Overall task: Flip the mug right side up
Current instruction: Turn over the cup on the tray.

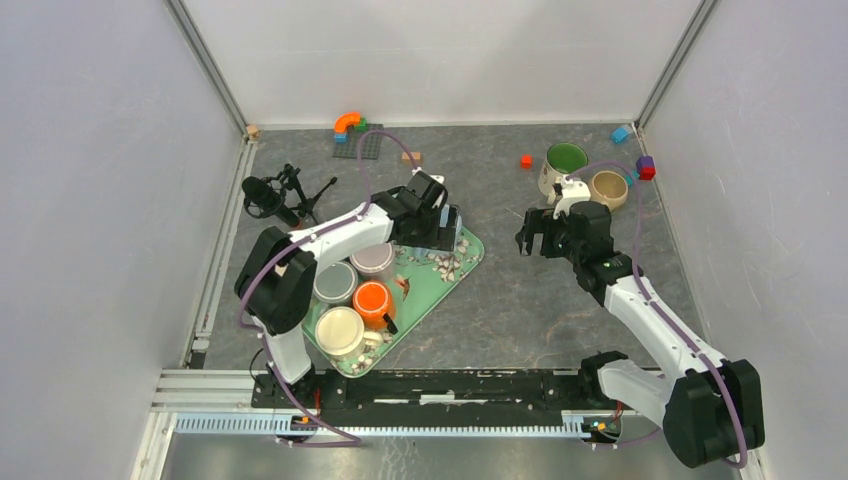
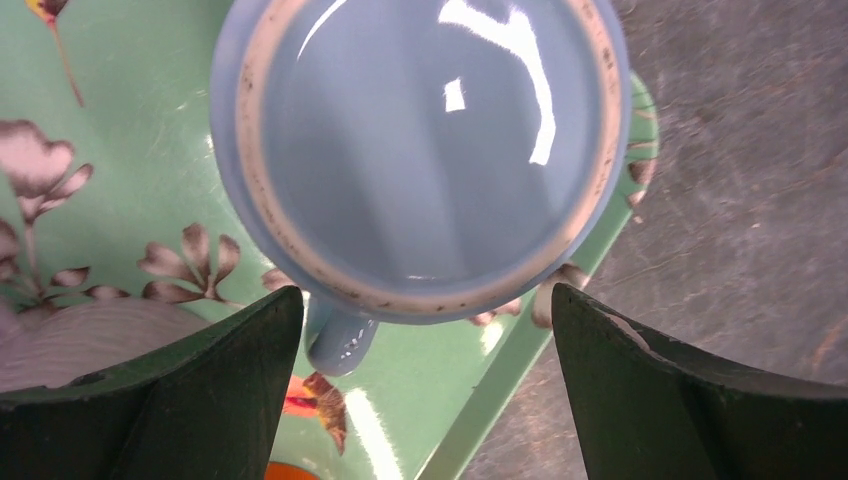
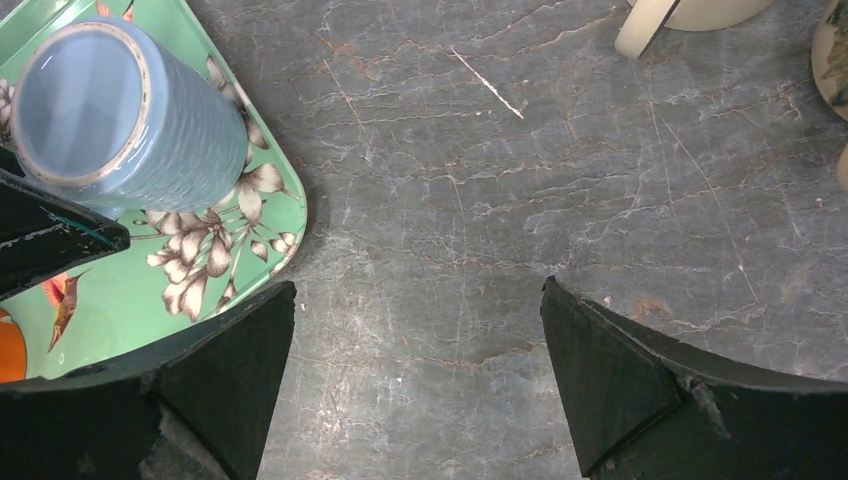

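A pale blue mug (image 2: 420,150) stands upside down on the right corner of a green flowered tray (image 2: 130,140), base ring up, its handle (image 2: 340,340) pointing toward my left wrist. My left gripper (image 2: 425,290) hangs open just above it, one finger on each side, not touching. From above, the left gripper (image 1: 445,225) hides most of the mug (image 1: 461,236). The right wrist view shows the mug (image 3: 120,115) at upper left. My right gripper (image 1: 535,237) is open over bare table to the right of the tray, holding nothing (image 3: 418,290).
The tray (image 1: 470,262) also carries a grey mug (image 1: 372,257), a grey bowl (image 1: 335,282), an orange cup (image 1: 371,297) and a cream mug (image 1: 339,331). An upright white mug, green inside (image 1: 565,162), and a beige bowl (image 1: 608,188) stand back right. A microphone stand (image 1: 275,195) is at left.
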Robot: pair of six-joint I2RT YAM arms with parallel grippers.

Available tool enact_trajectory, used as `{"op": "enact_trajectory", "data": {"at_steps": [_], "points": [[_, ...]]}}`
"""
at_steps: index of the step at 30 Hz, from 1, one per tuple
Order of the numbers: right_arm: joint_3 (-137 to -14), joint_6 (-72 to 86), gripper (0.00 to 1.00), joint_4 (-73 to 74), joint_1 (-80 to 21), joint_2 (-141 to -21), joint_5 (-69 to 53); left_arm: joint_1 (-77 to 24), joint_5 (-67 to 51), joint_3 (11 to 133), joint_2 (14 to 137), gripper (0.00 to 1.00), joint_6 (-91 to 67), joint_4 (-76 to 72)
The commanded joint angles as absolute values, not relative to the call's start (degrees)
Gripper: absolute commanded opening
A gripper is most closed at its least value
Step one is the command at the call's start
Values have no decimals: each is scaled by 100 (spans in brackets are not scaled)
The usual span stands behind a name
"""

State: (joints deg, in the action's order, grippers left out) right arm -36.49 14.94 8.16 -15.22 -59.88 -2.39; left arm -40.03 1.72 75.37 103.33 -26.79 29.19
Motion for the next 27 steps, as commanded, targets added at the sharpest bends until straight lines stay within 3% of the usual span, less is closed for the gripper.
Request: {"op": "enact_trajectory", "data": {"at_steps": [1,6,14,27], "points": [[-3621,1411,98,586,-1556,-5915,-163,-4103,612,7641,10070,100,-2106,3175],[-3612,1414,98,571,-1562,-5922,-184,-4222,924,7808,10258,88,-1954,3345],[-3568,1414,98,479,-1561,-5837,-222,-4278,1077,8058,10533,60,-1790,3492],[-3350,1644,98,-192,-1558,-5698,-778,-4350,1306,8120,10777,50,-1778,3418]]}}
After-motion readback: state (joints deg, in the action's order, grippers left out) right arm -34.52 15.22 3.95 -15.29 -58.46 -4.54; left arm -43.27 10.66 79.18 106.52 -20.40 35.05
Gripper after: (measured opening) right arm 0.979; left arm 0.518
